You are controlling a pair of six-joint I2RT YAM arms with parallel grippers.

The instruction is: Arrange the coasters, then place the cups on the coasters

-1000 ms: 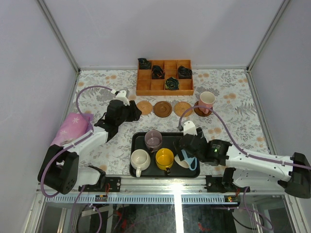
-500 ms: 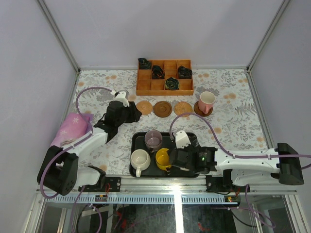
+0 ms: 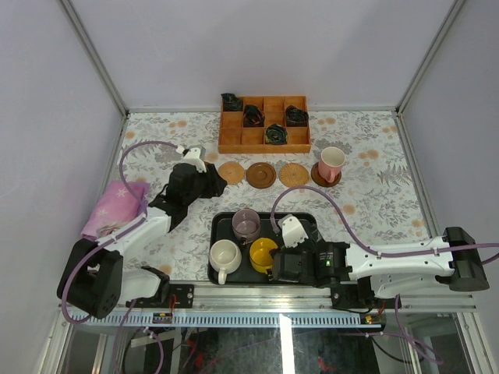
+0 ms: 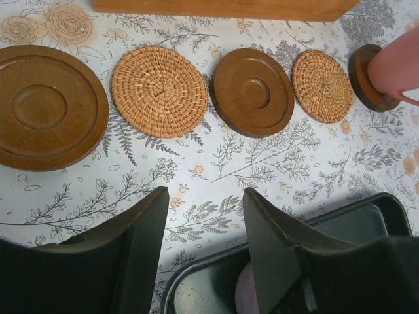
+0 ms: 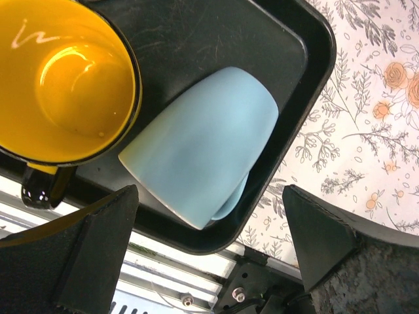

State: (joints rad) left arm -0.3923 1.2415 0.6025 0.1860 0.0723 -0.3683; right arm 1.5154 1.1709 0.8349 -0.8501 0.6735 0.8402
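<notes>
Five coasters lie in a row: a dark one (image 4: 46, 108), a tan one (image 4: 159, 91), a dark one (image 4: 252, 91), a tan one (image 4: 322, 86), and a dark one (image 4: 370, 77) carrying the pink cup (image 3: 332, 161). On the black tray (image 3: 214, 234) stand the purple cup (image 3: 246, 224), cream cup (image 3: 224, 255) and yellow cup (image 3: 263, 254). The light blue cup (image 5: 203, 147) lies on its side in the tray's near right corner. My right gripper (image 5: 209, 196) hangs open above it, fingers wide to either side. Near the row's left end, my left gripper (image 4: 206, 196) is open and holds nothing.
An orange wooden compartment box (image 3: 264, 123) with dark items stands just behind the coaster row. A pink cloth (image 3: 117, 204) lies at the left beside my left arm. The tray's rim (image 5: 314, 46) sits close to the table's front rail.
My right arm has moved a little toward the table's front rail, over the blue cup, which it now hides in the top view. The left arm has barely moved.
</notes>
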